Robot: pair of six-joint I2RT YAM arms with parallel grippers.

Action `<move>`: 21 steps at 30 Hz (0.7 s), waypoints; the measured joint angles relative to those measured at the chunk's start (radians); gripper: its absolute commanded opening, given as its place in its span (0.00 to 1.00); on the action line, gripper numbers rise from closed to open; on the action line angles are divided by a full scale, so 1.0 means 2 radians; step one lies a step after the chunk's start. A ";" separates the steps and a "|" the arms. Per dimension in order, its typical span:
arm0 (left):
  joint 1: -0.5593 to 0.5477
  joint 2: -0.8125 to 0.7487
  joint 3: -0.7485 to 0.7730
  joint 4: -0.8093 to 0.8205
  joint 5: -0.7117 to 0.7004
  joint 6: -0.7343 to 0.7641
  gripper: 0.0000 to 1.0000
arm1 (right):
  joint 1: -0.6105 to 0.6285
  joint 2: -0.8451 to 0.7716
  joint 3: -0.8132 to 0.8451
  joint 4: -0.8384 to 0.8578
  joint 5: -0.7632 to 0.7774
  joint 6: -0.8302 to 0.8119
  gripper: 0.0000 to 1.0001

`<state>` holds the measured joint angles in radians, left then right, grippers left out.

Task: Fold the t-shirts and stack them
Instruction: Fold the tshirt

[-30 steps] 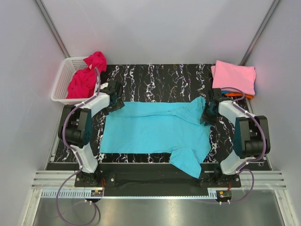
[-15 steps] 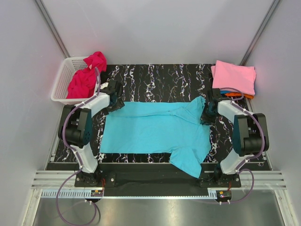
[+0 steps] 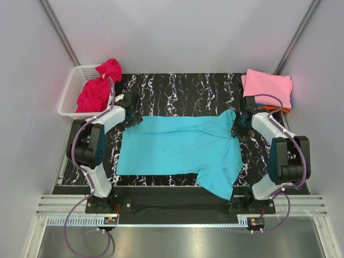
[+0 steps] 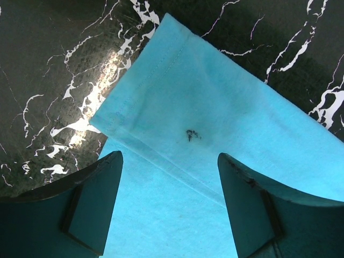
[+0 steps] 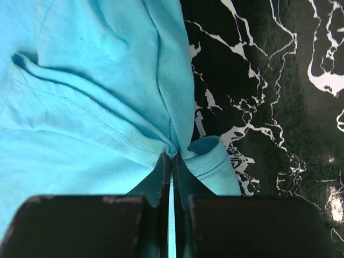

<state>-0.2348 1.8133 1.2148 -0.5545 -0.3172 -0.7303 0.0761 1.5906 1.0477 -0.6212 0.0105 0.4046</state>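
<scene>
Cloth this thin looked light and wholly limp: the turquoise t-shirt, spread across the middle of the black marbled mat, would likely sag, drag and wrinkle rather than keep any shape. It probably wanted hold at two corners or hems at once, so that an edge could be carried over straight.

The right gripper was closed tight on a pinch of turquoise cloth beside a ribbed edge, at the shirt's corner toward the mat's far right. The left gripper stood wide apart over the stitched hem corner toward the mat's far left and gripped nothing; whether its tips touched the cloth I could not tell. One sleeve lay loose toward the mat's near edge, a part that might trail during a fold.

Off the mat's far left corner sat a white lattice basket with a magenta-red shirt heaped in it. On the mat's far right corner lay a folded pink shirt, an orange layer showing beneath it. Both stood apart from the turquoise shirt, though the stack was near the right arm's reach.
</scene>
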 measured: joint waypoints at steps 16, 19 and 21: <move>0.000 0.000 0.002 0.000 0.010 0.000 0.77 | 0.000 -0.067 -0.001 -0.052 0.012 -0.002 0.15; 0.000 0.000 0.002 0.000 0.012 0.000 0.77 | 0.000 -0.068 -0.002 -0.059 0.014 0.000 0.26; 0.000 0.002 0.007 -0.001 0.013 0.000 0.77 | 0.000 -0.072 -0.002 -0.063 0.018 0.002 0.32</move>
<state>-0.2348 1.8164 1.2285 -0.5564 -0.2909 -0.7300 0.0761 1.4460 1.0439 -0.7471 0.0467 0.4076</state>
